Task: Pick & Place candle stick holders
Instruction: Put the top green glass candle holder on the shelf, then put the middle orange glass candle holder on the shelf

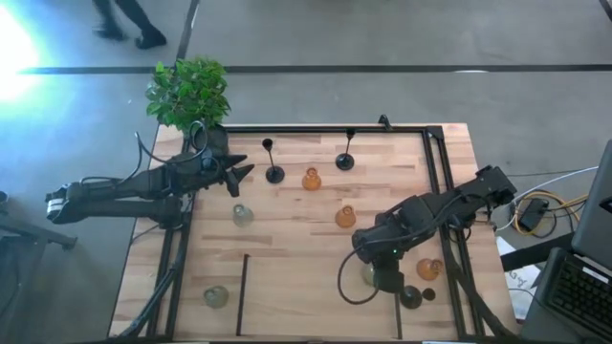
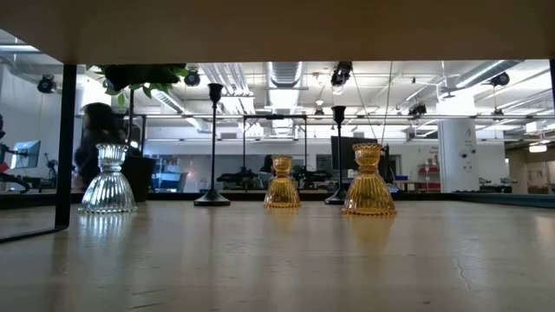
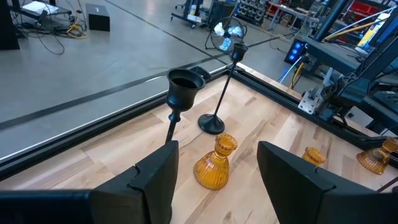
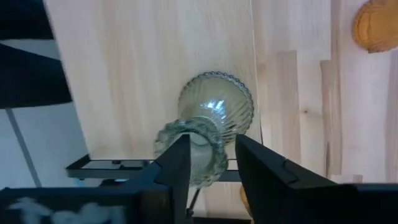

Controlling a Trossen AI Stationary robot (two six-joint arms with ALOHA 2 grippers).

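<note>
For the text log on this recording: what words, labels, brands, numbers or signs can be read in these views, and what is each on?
None can be read.
The ribbed amber glass candle holders, the clear ribbed glass candle holder and the black thin-stemmed metal candle holders show no lettering.
Room screens and equipment behind the table: too small or blurred to read.

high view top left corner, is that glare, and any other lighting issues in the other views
Yes: high view, a blown-out white patch sits left of the leafy green plant. Low view, bright ceiling lights backlight the ribbed amber glass candle holder. Right wrist view, the ribbed clear glass candle holder shows small highlights.
</note>
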